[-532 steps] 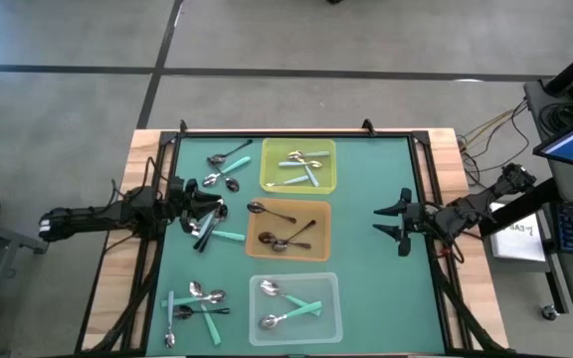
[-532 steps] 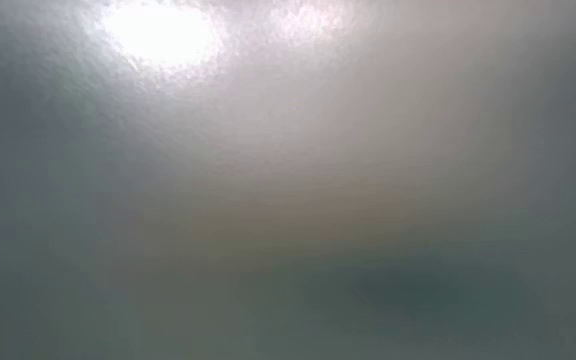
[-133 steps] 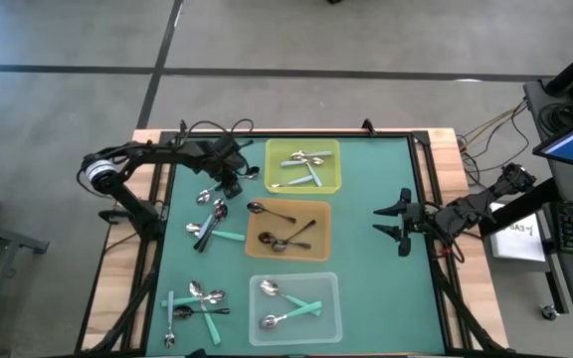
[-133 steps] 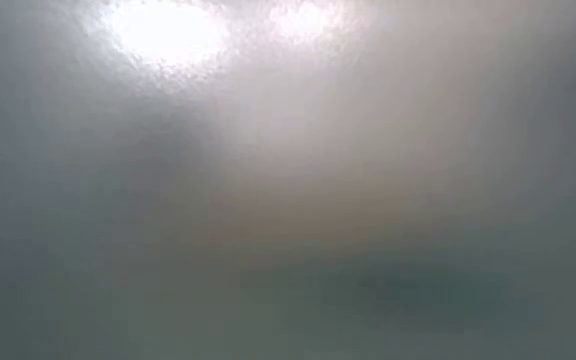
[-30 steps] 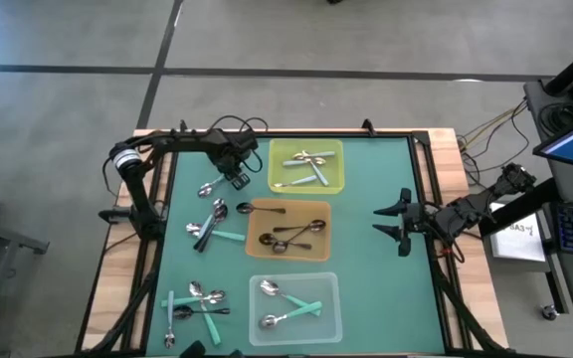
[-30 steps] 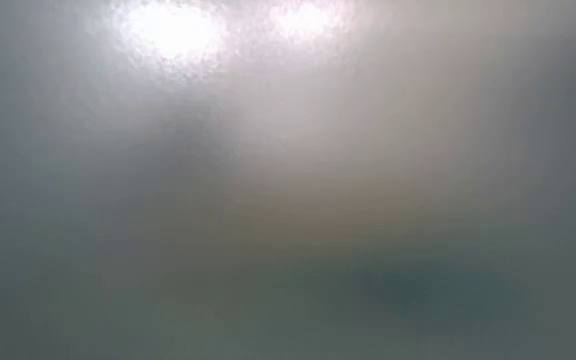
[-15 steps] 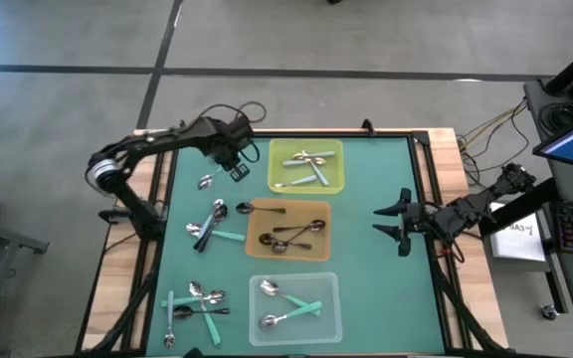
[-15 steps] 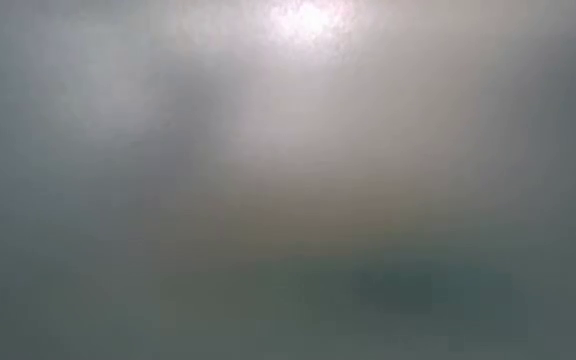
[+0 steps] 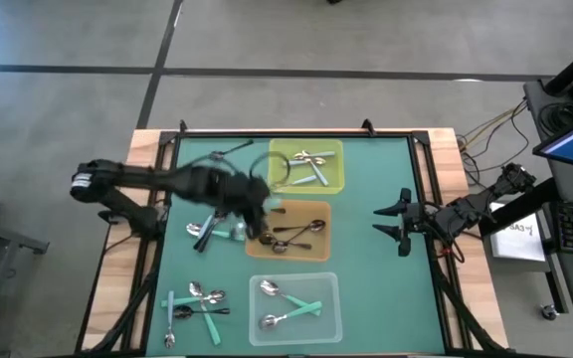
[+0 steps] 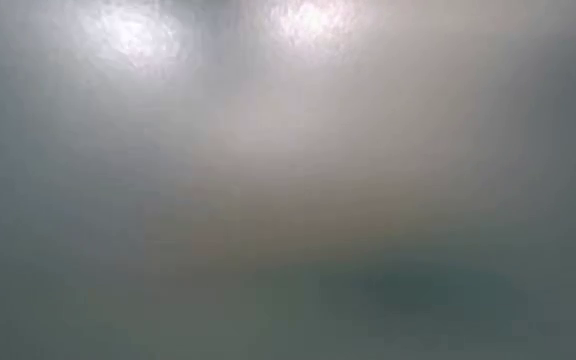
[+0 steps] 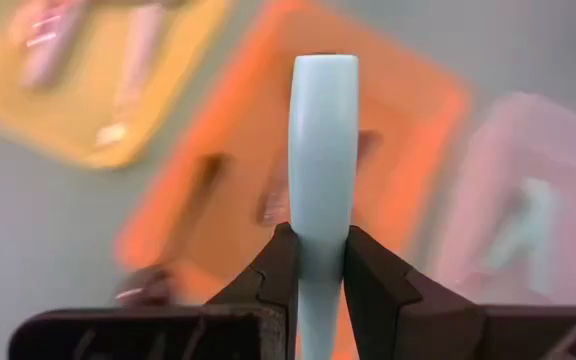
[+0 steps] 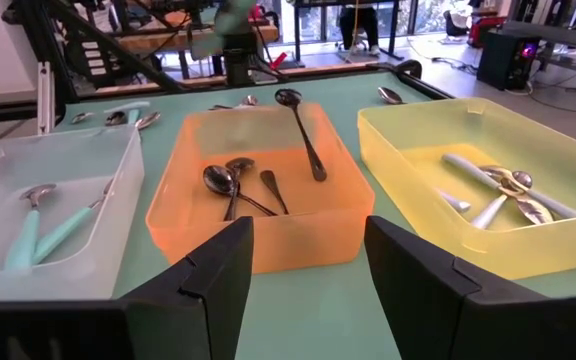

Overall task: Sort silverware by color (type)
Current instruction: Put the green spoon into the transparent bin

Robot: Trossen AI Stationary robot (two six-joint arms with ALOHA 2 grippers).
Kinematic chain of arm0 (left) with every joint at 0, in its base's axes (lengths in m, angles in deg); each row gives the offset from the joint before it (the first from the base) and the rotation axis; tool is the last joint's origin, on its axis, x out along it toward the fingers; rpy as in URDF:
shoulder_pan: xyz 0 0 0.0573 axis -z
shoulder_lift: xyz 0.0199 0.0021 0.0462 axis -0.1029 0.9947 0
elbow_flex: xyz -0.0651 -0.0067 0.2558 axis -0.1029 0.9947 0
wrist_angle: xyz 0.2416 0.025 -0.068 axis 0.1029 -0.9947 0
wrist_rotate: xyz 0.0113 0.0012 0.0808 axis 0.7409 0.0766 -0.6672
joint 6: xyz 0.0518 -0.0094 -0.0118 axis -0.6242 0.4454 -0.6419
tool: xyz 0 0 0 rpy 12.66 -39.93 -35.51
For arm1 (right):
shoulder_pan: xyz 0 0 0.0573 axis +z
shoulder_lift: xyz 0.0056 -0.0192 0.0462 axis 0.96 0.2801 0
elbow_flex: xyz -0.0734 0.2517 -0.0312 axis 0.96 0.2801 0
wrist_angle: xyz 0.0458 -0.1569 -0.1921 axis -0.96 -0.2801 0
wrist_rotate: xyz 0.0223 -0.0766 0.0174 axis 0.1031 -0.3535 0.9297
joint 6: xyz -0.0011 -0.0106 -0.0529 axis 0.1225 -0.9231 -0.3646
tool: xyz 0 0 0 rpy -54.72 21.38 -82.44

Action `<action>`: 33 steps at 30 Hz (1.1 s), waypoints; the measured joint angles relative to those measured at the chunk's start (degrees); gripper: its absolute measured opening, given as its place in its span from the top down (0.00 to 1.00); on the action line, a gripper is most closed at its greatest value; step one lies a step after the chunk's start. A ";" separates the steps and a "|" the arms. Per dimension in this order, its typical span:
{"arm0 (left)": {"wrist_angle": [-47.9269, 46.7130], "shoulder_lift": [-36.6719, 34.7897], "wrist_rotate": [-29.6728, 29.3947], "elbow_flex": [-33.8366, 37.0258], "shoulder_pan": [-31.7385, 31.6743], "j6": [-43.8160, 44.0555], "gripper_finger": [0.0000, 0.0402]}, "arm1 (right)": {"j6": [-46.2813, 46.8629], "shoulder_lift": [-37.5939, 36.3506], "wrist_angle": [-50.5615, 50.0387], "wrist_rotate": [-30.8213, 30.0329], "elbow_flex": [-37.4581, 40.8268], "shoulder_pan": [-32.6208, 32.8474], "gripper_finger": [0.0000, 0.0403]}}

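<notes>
**Teal handle clamped in the left claw, over the trays**

Teal plastic fills the left wrist view: the left gripper has its two dark fingers pinched on the handle of a teal-handled spoon, which stands out ahead of the claw. Beyond the handle lie the orange tray, the yellow tray and the clear tray, all blurred. From above, the left arm is smeared across the mat with its gripper at the near-left edge of the orange tray. My reading is that the spoon is being carried to its bin, which looks to be the clear tray, since teal-handled spoons already lie there.

The yellow tray holds pale and shiny pieces, and the orange one holds dark spoons, so each kind has its own box. A mixed cluster at the mat's front left and a few pieces beside the left arm are not yet sorted.

The right gripper waits at the right of the mat, fingers part open and empty, facing the trays. The low view shows only haze.
</notes>
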 joint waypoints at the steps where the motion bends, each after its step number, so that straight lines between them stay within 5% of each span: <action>1: 0.81 0.60 0.03 -0.91 2.06 0.24 0.91 | 0.00 0.00 0.00 0.00 0.00 0.02 0.54; 6: 2.98 4.96 2.11 -6.63 8.86 -0.49 0.91 | 0.00 0.00 0.01 0.00 0.00 0.01 0.54; 19: -2.35 28.23 22.89 -27.47 12.51 -11.70 0.91 | 0.00 0.00 0.00 0.00 0.00 0.00 0.54; 26: -17.28 40.32 20.01 -43.86 14.85 -14.36 0.83 | 0.00 0.00 0.00 0.00 0.00 0.00 0.54; 33: -22.02 47.88 18.79 -56.28 18.91 -17.29 0.82 | 0.00 0.00 0.00 0.00 0.00 0.00 0.54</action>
